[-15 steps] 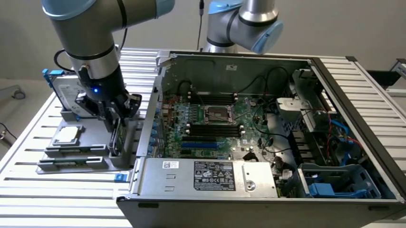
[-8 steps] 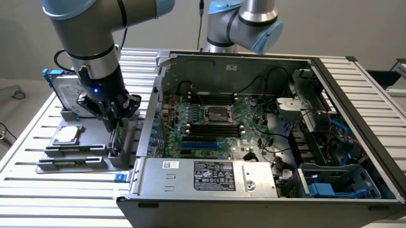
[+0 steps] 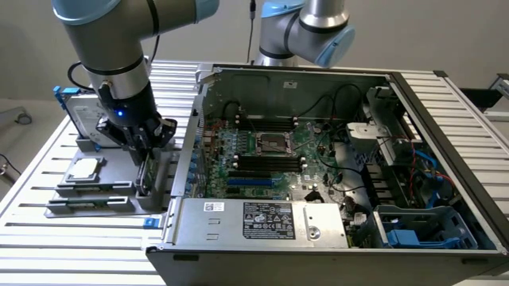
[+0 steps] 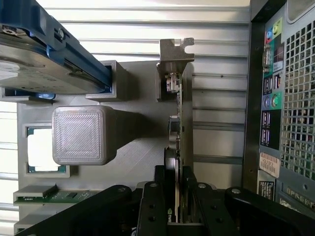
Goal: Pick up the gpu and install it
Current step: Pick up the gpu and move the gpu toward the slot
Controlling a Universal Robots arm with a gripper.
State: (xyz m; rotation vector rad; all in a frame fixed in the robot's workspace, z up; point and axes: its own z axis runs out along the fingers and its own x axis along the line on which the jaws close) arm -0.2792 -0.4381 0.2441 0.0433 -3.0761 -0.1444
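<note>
Slatted aluminium table (image 3: 71, 238) holds a grey plastic rack (image 3: 95, 205); there my gripper (image 4: 178, 196) pinches the upright, thin green-board gpu (image 4: 185, 113). I fear its silver bracket (image 4: 176, 49) snagging the rack and twisting the card loose.

My pincer (image 4: 179, 201) is smooth and matt black. The gpu (image 4: 184, 123) has a green board and a dull silver metal bracket. The holder (image 4: 78, 135) is matt grey plastic, finely ridged. The surface (image 4: 147, 29) is ribbed satin metal. In the exterior view, at three o'clock from my pincer, the computer case (image 3: 318, 265) is silver-grey matt metal.
</note>
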